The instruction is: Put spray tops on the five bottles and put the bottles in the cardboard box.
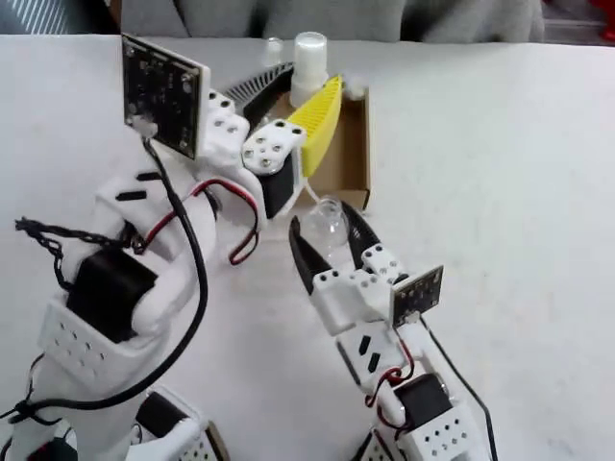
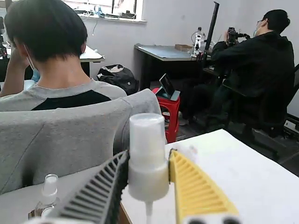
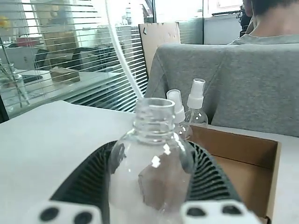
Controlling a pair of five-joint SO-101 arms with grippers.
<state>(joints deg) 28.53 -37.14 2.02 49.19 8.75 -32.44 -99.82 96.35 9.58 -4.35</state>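
My left gripper (image 1: pixel 312 75), with one black and one yellow finger, is shut on a white spray top (image 1: pixel 309 56) held over the far end of the cardboard box (image 1: pixel 354 149). In the left wrist view the spray top (image 2: pixel 148 158) sits upright between the fingers, its thin tube hanging down. My right gripper (image 1: pixel 324 219) is shut on a clear bottle (image 1: pixel 330 226) with an uncapped neck, at the box's near end. The right wrist view has this bottle (image 3: pixel 152 172) upright between black fingers (image 3: pixel 88 182). The tube (image 3: pixel 119 51) hangs just above and beside its neck.
One capped bottle stands at the left side of the box (image 3: pixel 243 149). One capped bottle (image 2: pixel 46 196) stands by the table's far edge. People sit on chairs behind the table. White tabletop stretches to the right of the box.
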